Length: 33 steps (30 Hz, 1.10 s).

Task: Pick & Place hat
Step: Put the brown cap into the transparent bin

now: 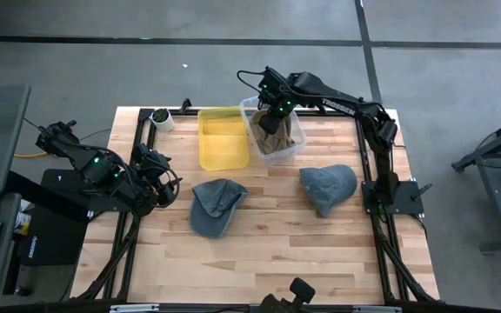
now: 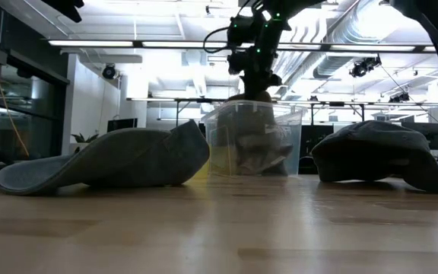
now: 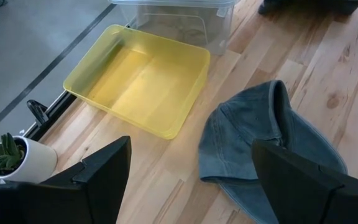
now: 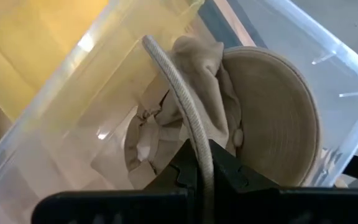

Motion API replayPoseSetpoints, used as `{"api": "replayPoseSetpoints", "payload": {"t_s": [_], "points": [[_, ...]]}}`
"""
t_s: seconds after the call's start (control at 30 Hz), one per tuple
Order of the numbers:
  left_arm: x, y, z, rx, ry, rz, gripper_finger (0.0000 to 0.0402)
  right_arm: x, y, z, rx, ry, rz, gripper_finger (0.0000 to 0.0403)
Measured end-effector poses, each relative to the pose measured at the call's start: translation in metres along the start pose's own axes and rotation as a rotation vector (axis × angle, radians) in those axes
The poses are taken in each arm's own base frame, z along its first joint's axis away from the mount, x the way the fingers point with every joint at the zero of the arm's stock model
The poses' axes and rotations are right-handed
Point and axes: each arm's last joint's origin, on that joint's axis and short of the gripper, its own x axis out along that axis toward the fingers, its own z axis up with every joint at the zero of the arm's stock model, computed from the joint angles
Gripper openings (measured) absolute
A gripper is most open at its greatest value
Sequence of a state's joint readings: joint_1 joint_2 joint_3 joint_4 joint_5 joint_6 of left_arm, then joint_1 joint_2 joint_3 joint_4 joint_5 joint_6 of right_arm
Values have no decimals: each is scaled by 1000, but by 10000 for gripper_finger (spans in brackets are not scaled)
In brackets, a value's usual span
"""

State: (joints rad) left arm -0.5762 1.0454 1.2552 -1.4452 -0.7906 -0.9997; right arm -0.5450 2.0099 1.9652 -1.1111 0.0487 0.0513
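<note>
While the counter (image 1: 268, 235) carries two blue-grey hats lying free, one tan hat (image 4: 272, 118) sits crumpled inside the clear bin (image 1: 296, 143), directly under the right hand (image 1: 274, 122), whose fingers are closed on the brim of another. One yellow tray (image 1: 223, 137) stands touching the bin. The left blue hat (image 1: 216, 205) lies just beside the left hand (image 1: 159, 178), which waits with fingers wide; the right blue hat (image 1: 329, 185) is farther off. One small potted plant (image 1: 161, 117) marks the corner.
</note>
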Motion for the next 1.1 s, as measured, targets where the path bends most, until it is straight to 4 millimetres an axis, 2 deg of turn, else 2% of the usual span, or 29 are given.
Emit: {"api": "replayPoseSetpoints", "payload": {"t_s": [0.7,1.1], "points": [[0,0,0,0,9,-6,309,39,-1,2,-22,68,-90,5],[0,0,-1,0,20,-13,309,47,-13,3,11,67,-127,5]]}}
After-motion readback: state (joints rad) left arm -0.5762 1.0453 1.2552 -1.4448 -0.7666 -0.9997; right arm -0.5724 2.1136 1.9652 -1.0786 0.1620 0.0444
